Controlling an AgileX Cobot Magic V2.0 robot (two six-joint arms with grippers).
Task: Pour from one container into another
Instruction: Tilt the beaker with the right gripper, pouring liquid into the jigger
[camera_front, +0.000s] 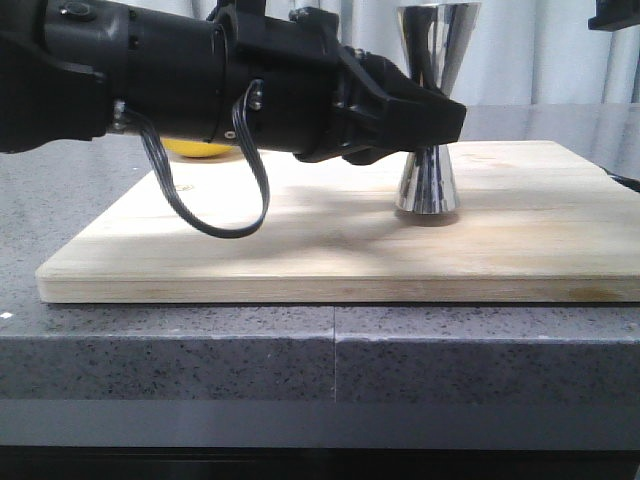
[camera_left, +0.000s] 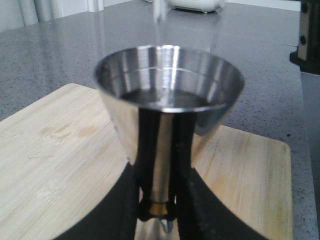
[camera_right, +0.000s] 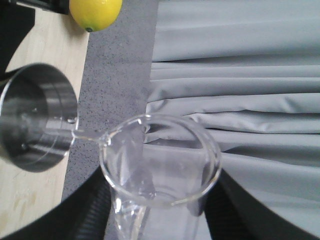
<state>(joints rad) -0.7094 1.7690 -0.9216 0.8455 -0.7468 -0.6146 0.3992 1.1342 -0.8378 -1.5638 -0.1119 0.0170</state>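
The steel jigger (camera_front: 437, 60) stands on the wooden board (camera_front: 300, 250), its gold band (camera_left: 159, 207) between the black fingers. My left gripper (camera_front: 432, 118) reaches in from the left and is shut on the jigger's waist (camera_left: 159, 205). Clear liquid lies in the jigger's upper cup (camera_left: 167, 97), and a thin stream (camera_left: 159, 20) falls into it. In the right wrist view my right gripper (camera_right: 160, 220) is shut on the clear glass beaker (camera_right: 160, 160), tilted with its pour lip over the jigger's rim (camera_right: 35, 122). The front view does not show the beaker.
A yellow lemon (camera_front: 200, 150) lies on the board behind my left arm, also seen as lemon (camera_right: 95, 12). The board rests on a grey speckled counter (camera_front: 200, 350). Grey curtains (camera_right: 240, 75) hang behind. A black part of the right arm (camera_front: 615, 15) shows at top right.
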